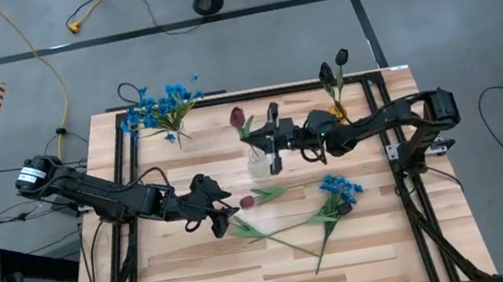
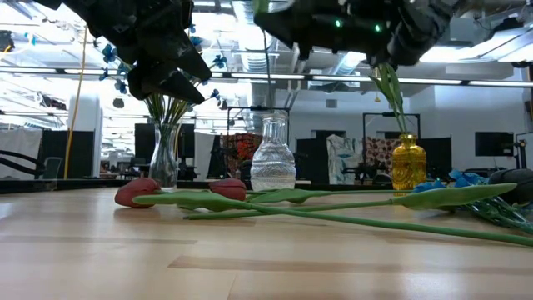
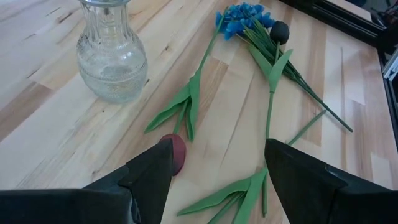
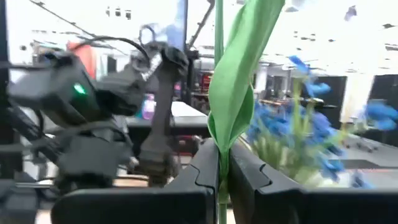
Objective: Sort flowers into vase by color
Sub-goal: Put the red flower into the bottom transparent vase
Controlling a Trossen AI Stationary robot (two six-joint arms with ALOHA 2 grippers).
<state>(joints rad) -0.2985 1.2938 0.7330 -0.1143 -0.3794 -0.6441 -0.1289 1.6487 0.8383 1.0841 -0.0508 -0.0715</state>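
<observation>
Flowers are split between the vases and the tabletop, and one red sprig [image 1: 239,118] is pinched by its green stem [image 4: 219,93] in the right gripper [image 1: 275,142], whose fingers are closed tight on it right above the clear glass vase [image 1: 258,165] near the table's centre. The left gripper [image 1: 217,210], at about seven o'clock from that vase, hangs with its fingers [image 3: 146,177] spread wide over a loose red bud [image 3: 175,153] lying on the wood. From there, at roughly three o'clock, lie a blue cluster [image 1: 340,186] and a near-black bud [image 3: 280,31] with their long stems crossing. Blue blooms [image 1: 160,105] fill the vase at the table's eleven o'clock corner; dark buds [image 1: 333,67] stand in the gold vase [image 2: 408,162] toward one o'clock. The surface is a pale butcher-block table [image 1: 203,280] in a black frame, on a grey floor with a yellow cable [image 1: 41,58]. The low view shows the gold vase's colour and the bright workshop beyond; only the left wrist view shows the ribbed glass up close.
</observation>
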